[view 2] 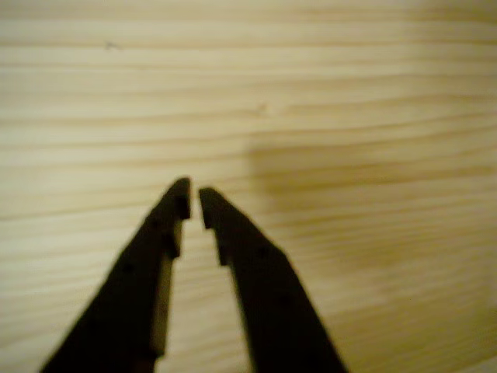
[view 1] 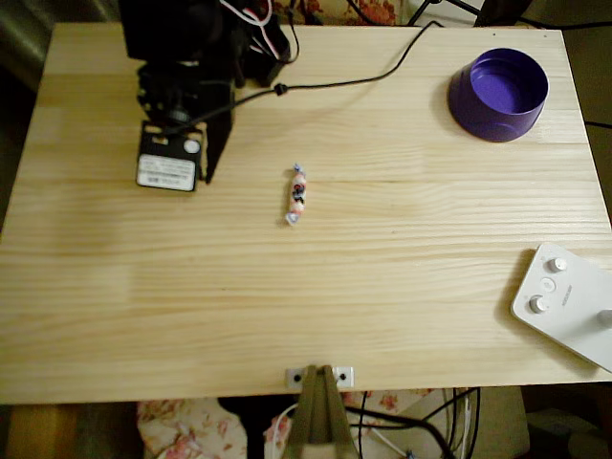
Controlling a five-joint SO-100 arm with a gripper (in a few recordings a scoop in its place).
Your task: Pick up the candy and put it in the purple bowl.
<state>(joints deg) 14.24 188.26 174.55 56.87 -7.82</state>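
While the candy [view 1: 295, 194] lies alone near the middle of the wooden desk [view 1: 306, 316] in the overhead view, its twisted ends pointing up and down the picture, the black arm [view 1: 191, 67] sits folded at the upper left, its fingers [view 1: 212, 158] pointing down toward the wood and well to the left of the sweet. The purple bowl [view 1: 498, 94] stands empty at the upper right corner, well apart from both, and a white device with knobs [view 1: 566, 301] rests at the lower right edge. Seen from the wrist view, the two dark fingers [view 2: 192, 198] are nearly together, only a thin slit between their tips, empty, with bare wood grain beyond them. By these pictures the reach has not begun; done well, it likely means spreading the fingers first, swinging over the candy, and closing across its narrow middle rather than along its length, low enough that the wrapper cannot slip out.
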